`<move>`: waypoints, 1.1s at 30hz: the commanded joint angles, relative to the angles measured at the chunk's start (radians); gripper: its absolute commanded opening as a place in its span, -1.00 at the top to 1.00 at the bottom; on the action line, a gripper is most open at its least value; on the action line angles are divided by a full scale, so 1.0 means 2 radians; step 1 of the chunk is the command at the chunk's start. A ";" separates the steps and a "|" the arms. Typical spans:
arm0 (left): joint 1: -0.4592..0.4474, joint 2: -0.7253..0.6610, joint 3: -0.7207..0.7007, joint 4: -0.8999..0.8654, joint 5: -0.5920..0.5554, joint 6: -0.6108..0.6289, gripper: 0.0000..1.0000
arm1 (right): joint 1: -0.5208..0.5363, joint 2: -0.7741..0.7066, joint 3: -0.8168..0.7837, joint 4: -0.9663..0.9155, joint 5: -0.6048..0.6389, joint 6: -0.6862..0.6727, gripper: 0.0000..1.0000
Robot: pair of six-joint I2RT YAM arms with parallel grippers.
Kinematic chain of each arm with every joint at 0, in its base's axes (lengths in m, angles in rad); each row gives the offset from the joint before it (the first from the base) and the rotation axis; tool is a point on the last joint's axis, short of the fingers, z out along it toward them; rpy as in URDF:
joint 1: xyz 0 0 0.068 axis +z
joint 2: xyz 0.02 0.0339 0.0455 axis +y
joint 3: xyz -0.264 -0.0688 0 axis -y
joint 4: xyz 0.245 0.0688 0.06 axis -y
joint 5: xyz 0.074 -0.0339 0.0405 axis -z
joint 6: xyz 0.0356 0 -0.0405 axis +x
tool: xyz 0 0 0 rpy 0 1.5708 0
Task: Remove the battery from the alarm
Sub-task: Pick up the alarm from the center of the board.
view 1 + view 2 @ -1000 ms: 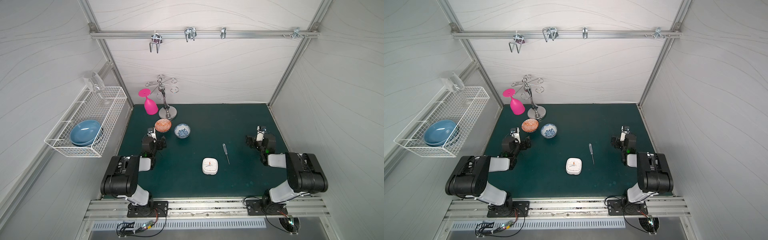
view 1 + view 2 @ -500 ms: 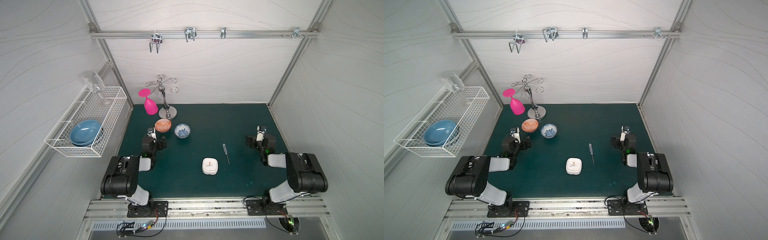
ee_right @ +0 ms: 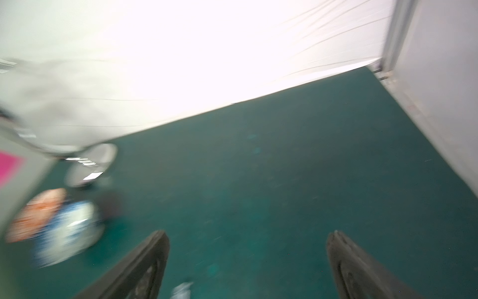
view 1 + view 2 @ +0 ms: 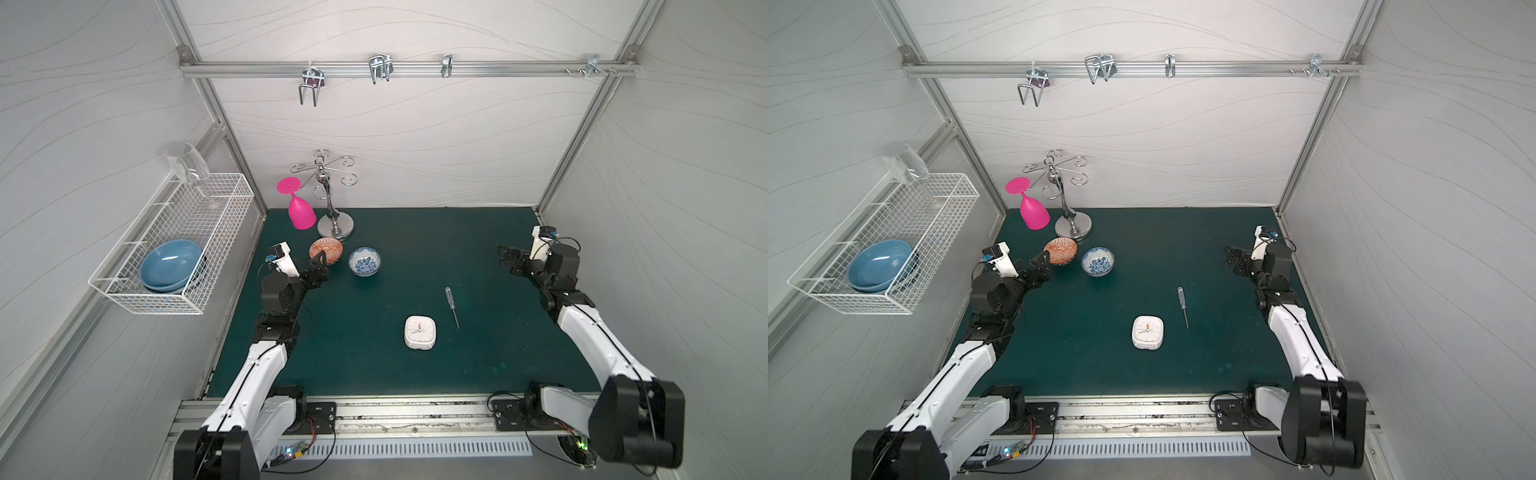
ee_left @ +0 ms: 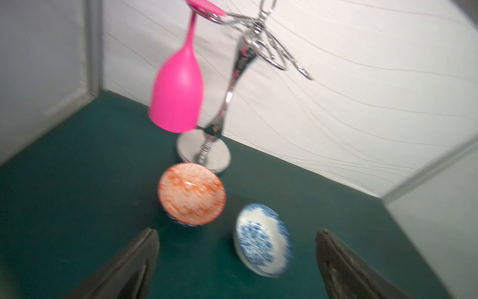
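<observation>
At left, your left gripper (image 5: 236, 231) hangs with its jaws spread wide and empty, just beside the orange-patterned ceramic bowl (image 4: 326, 250) and the blue-and-white patterned bowl (image 4: 365, 261). Toward the middle of the dark green worktop (image 4: 415, 249), in both top views, the small white rounded-square plastic alarm (image 4: 420, 331) lies face up, well apart from both arms. The battery is not visible; it is presumably in the back, which faces down. Judge the alarm light, rigid and smooth-sided, so it is likely to slide if nudged. Take it across two opposite flat edges and turn it over first. Expect the battery to be small, slick and prone to rolling, so pinch it across its middle. Just beside the alarm lies the clear-handled screwdriver with a thin metal shaft (image 4: 451, 307). At right, your right gripper (image 3: 248, 233) is likewise wide and holds nothing.
</observation>
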 commanded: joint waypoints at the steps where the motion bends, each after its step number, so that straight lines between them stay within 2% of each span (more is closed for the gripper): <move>1: -0.053 -0.020 0.024 -0.150 0.112 -0.088 -0.90 | 0.015 -0.036 -0.019 -0.128 -0.129 0.117 -0.98; 3: -0.090 -0.029 0.026 -0.204 0.142 -0.101 -0.85 | 0.036 -0.057 -0.038 -0.142 -0.171 0.161 -0.98; 6: -0.146 -0.034 0.008 -0.236 0.183 -0.144 -0.76 | 0.075 -0.079 -0.066 -0.160 -0.197 0.211 -0.98; 10: -0.235 -0.023 -0.031 -0.199 0.188 -0.199 -0.67 | 0.149 -0.089 -0.110 -0.161 -0.196 0.279 -0.98; 12: -0.262 0.000 -0.044 -0.168 0.185 -0.211 -0.65 | 0.189 -0.083 -0.131 -0.150 -0.180 0.304 -0.98; 17: -0.274 0.108 -0.042 -0.055 0.234 -0.239 -0.54 | 0.277 -0.047 -0.180 -0.062 -0.124 0.384 -0.98; 22: -0.290 0.212 0.005 -0.020 0.250 -0.227 -0.40 | 0.326 0.031 -0.165 0.001 -0.092 0.420 -0.98; 28: -0.300 0.295 0.030 0.014 0.245 -0.231 -0.18 | 0.354 0.105 -0.160 0.064 -0.064 0.471 -0.85; 33: -0.306 0.335 0.030 0.042 0.239 -0.244 0.00 | 0.369 0.139 -0.167 0.104 -0.043 0.502 -0.82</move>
